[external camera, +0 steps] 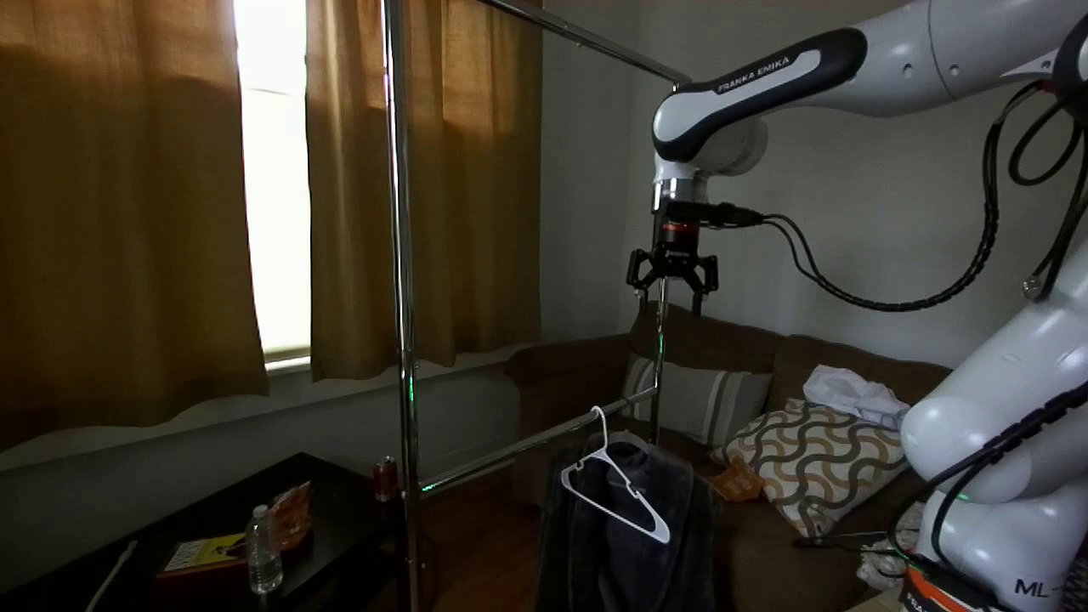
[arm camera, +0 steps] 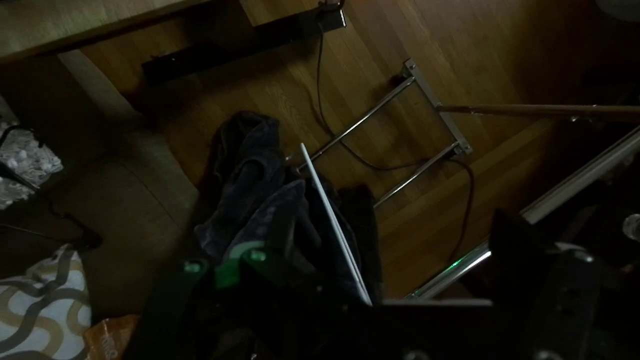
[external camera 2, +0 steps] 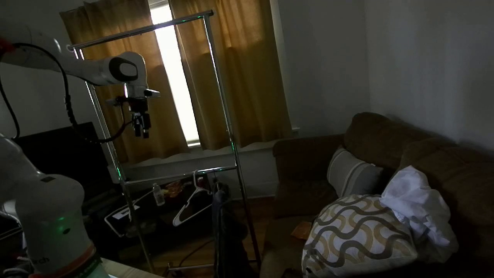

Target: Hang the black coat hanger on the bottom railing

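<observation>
My gripper (external camera: 670, 303) is open and empty, fingers pointing down. It is high above the bottom railing (external camera: 510, 450) and also shows in an exterior view (external camera 2: 141, 134). A white hanger (external camera: 602, 455) hangs by its hook on the railing, seen also in an exterior view (external camera 2: 193, 216). In the wrist view it (arm camera: 336, 225) lies far below, between the spread fingers. A dark bulky coat (external camera: 629, 569) hangs beside it, with a dim hook (external camera 2: 215, 178) above its collar. No separate black coat hanger shows clearly; it may be hidden in the coat.
The rack's top bar (external camera 2: 142, 30) and upright posts (external camera: 398, 255) stand close to the arm. A dark table (external camera: 340, 484) holds a bottle (external camera: 264, 552) and a red can (external camera: 386, 478). A brown sofa (external camera 2: 308, 162) with cushions stands beside the rack.
</observation>
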Robot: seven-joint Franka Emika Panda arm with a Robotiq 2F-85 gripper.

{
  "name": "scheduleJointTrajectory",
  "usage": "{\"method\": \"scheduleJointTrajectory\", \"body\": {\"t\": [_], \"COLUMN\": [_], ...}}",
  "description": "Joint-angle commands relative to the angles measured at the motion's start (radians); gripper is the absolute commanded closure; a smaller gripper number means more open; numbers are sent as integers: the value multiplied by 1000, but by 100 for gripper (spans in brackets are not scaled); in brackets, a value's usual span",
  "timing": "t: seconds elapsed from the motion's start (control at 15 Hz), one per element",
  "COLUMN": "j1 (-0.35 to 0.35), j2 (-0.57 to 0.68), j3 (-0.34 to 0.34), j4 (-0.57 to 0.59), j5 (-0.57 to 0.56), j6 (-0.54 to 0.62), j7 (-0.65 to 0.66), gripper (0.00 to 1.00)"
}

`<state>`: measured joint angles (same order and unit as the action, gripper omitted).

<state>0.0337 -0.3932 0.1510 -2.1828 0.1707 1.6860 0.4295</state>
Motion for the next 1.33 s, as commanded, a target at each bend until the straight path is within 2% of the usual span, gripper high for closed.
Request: {"method": "scheduleJointTrajectory", "body": {"t": [0.0,0.13,0.2,0.67,0.87,1.07,1.27], "j1": [-12,-13,-6,-5,-54,-117,-205], "j2": [34,50,51,60,88,58,21], "j3": [-7,-17,-14,-17,-41,-105,-187], "j4": [-51,-81,-39,-34,-42,-103,-186], "j5": [-66,-94,-68,-72,-129,-165,-216], "j6": [73,105,66,72,50,25,63], "j7": [-57,-90,-54,-58,9,44,70], "gripper": [0,0,0,0,0,0,0]}}
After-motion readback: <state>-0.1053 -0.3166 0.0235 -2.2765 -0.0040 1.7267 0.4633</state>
